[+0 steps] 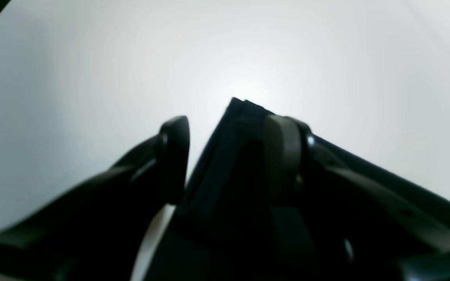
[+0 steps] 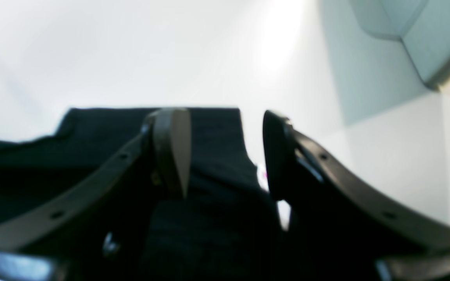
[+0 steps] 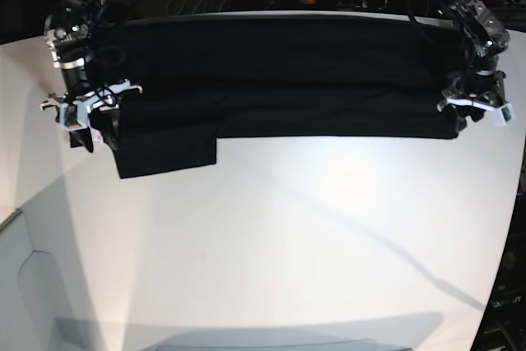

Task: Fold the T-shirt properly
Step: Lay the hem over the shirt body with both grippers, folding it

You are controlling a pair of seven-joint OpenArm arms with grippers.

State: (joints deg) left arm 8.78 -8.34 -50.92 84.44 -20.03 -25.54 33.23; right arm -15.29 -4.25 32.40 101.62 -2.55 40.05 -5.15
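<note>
Base view has the T-shirt [image 3: 271, 80] stretched as a long black band along the counter's [image 3: 288, 244] far edge, folded lengthwise once by the look of it (a sleeve flap hangs out at one end). Crosswise folds are left. Left gripper [image 1: 229, 132] and right gripper [image 2: 225, 140] are both spread, straddling cloth edges, pinching nothing.

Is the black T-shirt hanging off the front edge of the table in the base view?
No, the T-shirt lies along the far side of the white table, well short of its near edge.
</note>
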